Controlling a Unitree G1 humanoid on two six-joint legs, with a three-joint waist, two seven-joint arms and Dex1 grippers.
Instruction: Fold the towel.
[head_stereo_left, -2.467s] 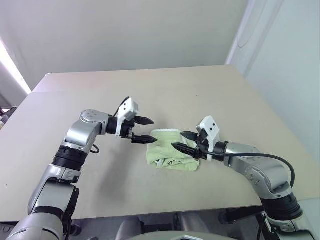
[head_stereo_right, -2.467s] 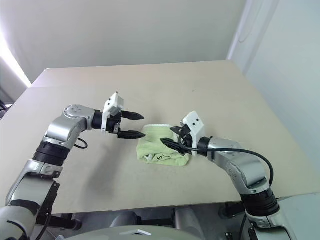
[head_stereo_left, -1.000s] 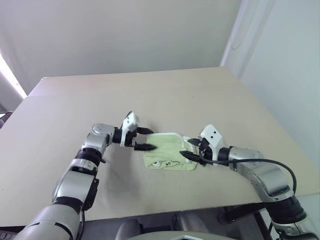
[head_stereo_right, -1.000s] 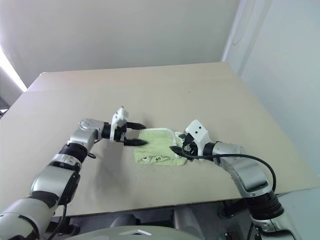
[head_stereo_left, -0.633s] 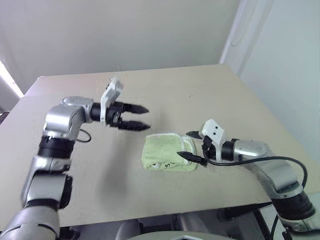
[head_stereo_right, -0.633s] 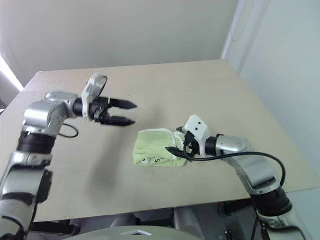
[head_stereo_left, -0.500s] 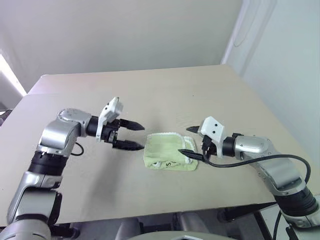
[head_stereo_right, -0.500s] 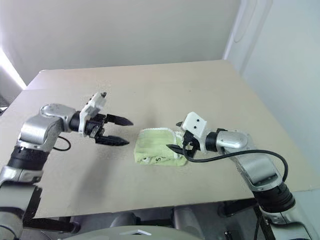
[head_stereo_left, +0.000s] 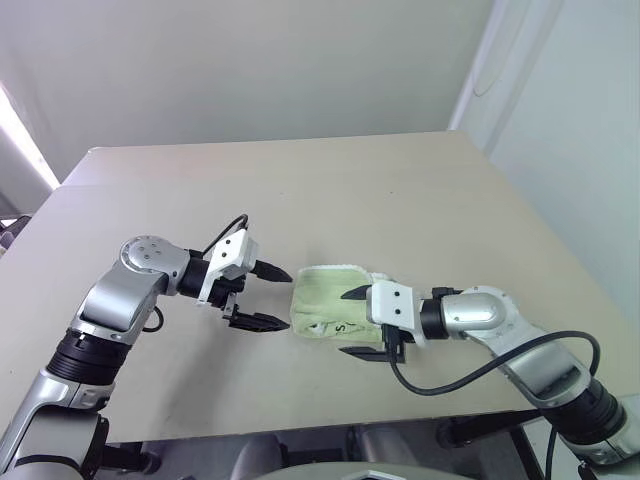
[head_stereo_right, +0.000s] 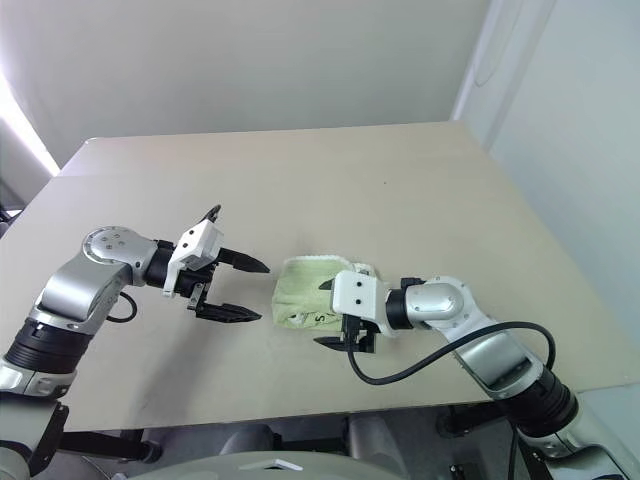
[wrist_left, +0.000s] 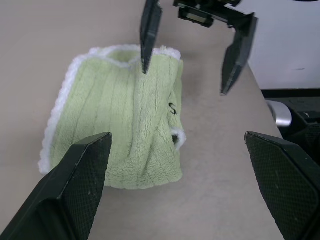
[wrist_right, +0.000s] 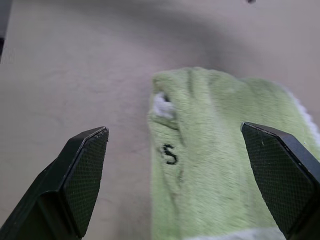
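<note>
The towel (head_stereo_left: 328, 298) is a small folded bundle of lime-green terry with white edging, lying mid-table. A dark scribble (wrist_right: 169, 154) and a white loop tag (wrist_right: 161, 104) show on its near side. My left gripper (head_stereo_left: 287, 299) is open just off the towel's left edge, holding nothing. My right gripper (head_stereo_left: 345, 322) is also open and hovers over the towel's near right part, one finger over the cloth and the other over the table in front. The left wrist view shows the towel (wrist_left: 120, 130) with the right gripper (wrist_left: 184, 80) beyond it.
The beige table (head_stereo_left: 300, 190) runs wide behind and to both sides of the towel. Its front edge (head_stereo_left: 330, 425) lies close below the arms. A black cable (head_stereo_left: 480, 365) loops from the right forearm.
The right gripper has opened wide, rolled, and swung left over the towel's near end. The left gripper has shifted at the same height beside the towel's left edge.
</note>
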